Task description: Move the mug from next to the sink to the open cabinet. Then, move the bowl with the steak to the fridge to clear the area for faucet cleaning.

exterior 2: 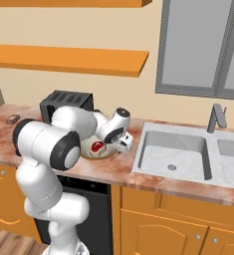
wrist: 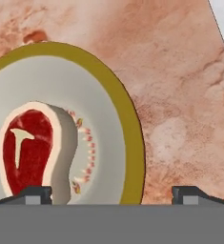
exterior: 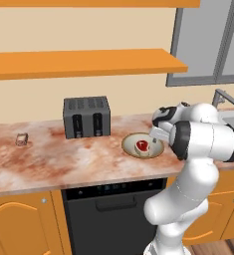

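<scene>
The bowl (exterior: 133,141) (exterior 2: 107,152) (wrist: 106,105), olive-rimmed and cream inside, sits on the marbled counter left of the sink (exterior 2: 173,149) (exterior: 233,117). The red steak (exterior: 142,146) (exterior 2: 96,146) (wrist: 27,147) lies in it. My gripper (exterior: 155,138) (exterior 2: 122,144) (wrist: 112,193) hangs open just over the bowl's sink-side edge. In the hand view one fingertip (wrist: 37,193) stands over the steak and the other over bare counter, with the rim running between them. The faucet (exterior 2: 215,118) (exterior: 220,95) stands behind the sink. The mug, the open cabinet and the fridge are out of view.
A dark toaster (exterior: 86,117) (exterior 2: 66,102) stands at the back of the counter beside the bowl. A small shaker (exterior: 22,139) (exterior 2: 12,119) sits far left. Orange shelves (exterior: 83,62) run along the wall, and a dishwasher (exterior: 113,214) sits below the counter.
</scene>
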